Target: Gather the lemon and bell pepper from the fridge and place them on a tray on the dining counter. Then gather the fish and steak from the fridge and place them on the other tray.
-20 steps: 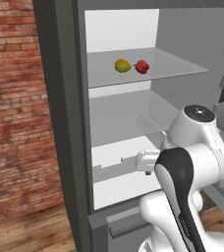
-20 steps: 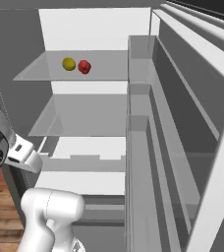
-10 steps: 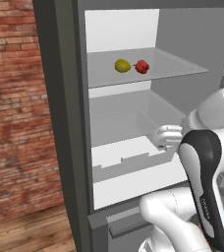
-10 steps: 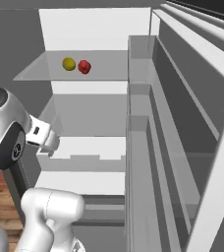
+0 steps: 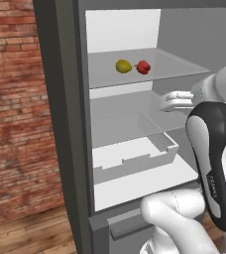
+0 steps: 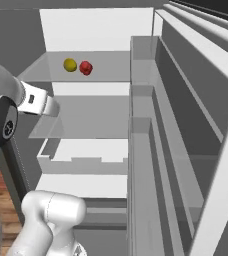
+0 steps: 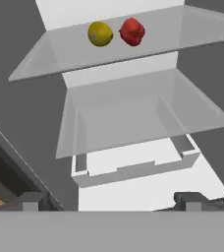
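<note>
Open interior of the tall grey steel fridge (image 5: pixel 60 124), white inside with glass shelves. The small yellow oval lemon (image 5: pixel 123 66) lies on the upper glass shelf (image 7: pixel 182 34), near its middle. The small glossy red bell pepper (image 5: pixel 143 67) sits just beside the lemon, on the side nearer the fridge door (image 6: pixel 196 130); whether the two touch cannot be told. Below the lemon's shelf come a second glass shelf (image 7: pixel 133 118) and then a white open-topped drawer (image 5: pixel 135 156).

The robot's white two-finger gripper (image 5: pixel 170 101) hangs in front of the second shelf, lower than the lemon and toward the door side of it, well apart from both fruits. Its jaws stand fully spread and hold nothing; in the hand view the dark fingertips (image 7: pixel 192 201) rise at the bottom, with the lemon (image 7: pixel 100 34) and pepper (image 7: pixel 132 31) high in the frame.

Handling, as a judgement: the lemon is probably light, firm and fairly smooth, so it may roll on the glass if nudged. A grip across its short middle, not its pointed ends, should seat best. The pepper is likely light, hollow and glossy, hence slippery and somewhat crushable; a moderate squeeze across its broadest part seems wise. Since the two lie so close, a finger must slip between them or approach from the outer sides.
</note>
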